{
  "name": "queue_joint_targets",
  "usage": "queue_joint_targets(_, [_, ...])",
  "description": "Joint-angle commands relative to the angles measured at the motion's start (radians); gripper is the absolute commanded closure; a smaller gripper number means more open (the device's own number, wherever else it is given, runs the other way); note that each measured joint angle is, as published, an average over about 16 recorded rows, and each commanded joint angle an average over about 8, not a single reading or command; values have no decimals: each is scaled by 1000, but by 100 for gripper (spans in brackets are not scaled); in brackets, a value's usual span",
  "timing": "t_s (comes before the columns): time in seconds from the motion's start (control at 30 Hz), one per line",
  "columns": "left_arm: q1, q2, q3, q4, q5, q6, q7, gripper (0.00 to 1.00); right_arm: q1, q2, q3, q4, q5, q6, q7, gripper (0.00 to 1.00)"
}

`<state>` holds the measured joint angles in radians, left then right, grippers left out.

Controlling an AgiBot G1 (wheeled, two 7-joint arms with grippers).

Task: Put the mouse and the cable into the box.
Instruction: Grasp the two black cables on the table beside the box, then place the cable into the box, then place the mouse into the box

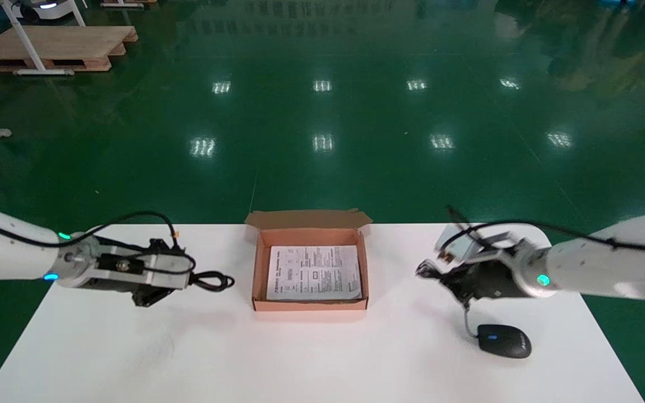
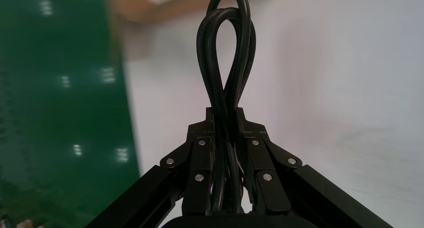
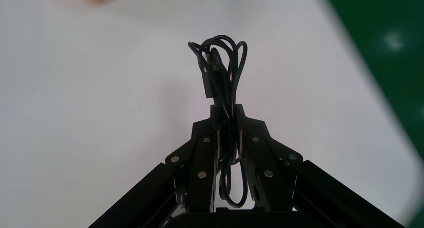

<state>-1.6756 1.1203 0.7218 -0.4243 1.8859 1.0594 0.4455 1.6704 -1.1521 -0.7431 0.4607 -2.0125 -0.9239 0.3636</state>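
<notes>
Left gripper [image 1: 187, 276] clamps the looped cable [image 1: 214, 280] left of the box [image 1: 256, 275]. Right gripper [image 1: 433, 272] pinches the bundled cord [image 3: 224, 63] of the mouse [image 1: 505, 341], which lies on the table [image 1: 311, 358].

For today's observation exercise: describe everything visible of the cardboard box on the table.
The cardboard box is shallow, brown and open, lid flap folded back on its far side. It sits flat on the white table, between the left gripper and right gripper, touching neither. A printed sheet lies flat inside.
</notes>
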Motion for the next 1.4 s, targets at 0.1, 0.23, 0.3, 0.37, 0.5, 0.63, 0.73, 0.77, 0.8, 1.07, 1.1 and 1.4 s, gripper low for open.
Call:
queue_joint_targets(0.1, [-31, 5, -35, -30, -53, 10, -9, 100, 86, 35, 24, -46, -3, 49, 19, 100])
queue_joint_targets(0.23, [-33, 83, -70, 1, -117, -27, 1, 100, 181, 45, 46, -76, 7, 87, 15, 100])
queue_joint_targets(0.3, [-31, 129, -93, 36, -155, -49, 6, 100, 220, 44, 57, -84, 18, 91, 7, 100])
queue_joint_targets(0.37, [-29, 166, -113, 70, -190, -63, 8, 100, 246, 42, 64, -89, 28, 90, -2, 100])
queue_joint_targets(0.5, [-30, 218, -143, 125, -249, -71, 24, 100, 282, 41, 75, -102, 45, 84, -25, 100])
queue_joint_targets(0.63, [-31, 235, -151, 146, -269, -68, 35, 100, 294, 43, 79, -112, 51, 84, -34, 100])
queue_joint_targets(0.73, [-30, 231, -148, 145, -263, -67, 31, 100, 288, 42, 78, -110, 50, 82, -31, 100])
queue_joint_targets(0.77, [-30, 228, -147, 142, -261, -67, 30, 100, 286, 41, 77, -109, 50, 81, -30, 100])
queue_joint_targets(0.8, [-30, 226, -146, 140, -259, -67, 29, 100, 285, 41, 77, -108, 49, 81, -29, 100])
queue_joint_targets(1.07, [18, 234, -105, 89, -215, -163, 73, 100, 281, 41, 76, -106, 48, 81, -27, 100])
queue_joint_targets(1.1, [35, 239, -90, 69, -207, -193, 91, 100, 281, 41, 76, -106, 48, 81, -27, 100])
queue_joint_targets(1.4, [156, 252, 82, -72, -212, -431, 223, 100, 281, 41, 76, -106, 48, 81, -27, 100])
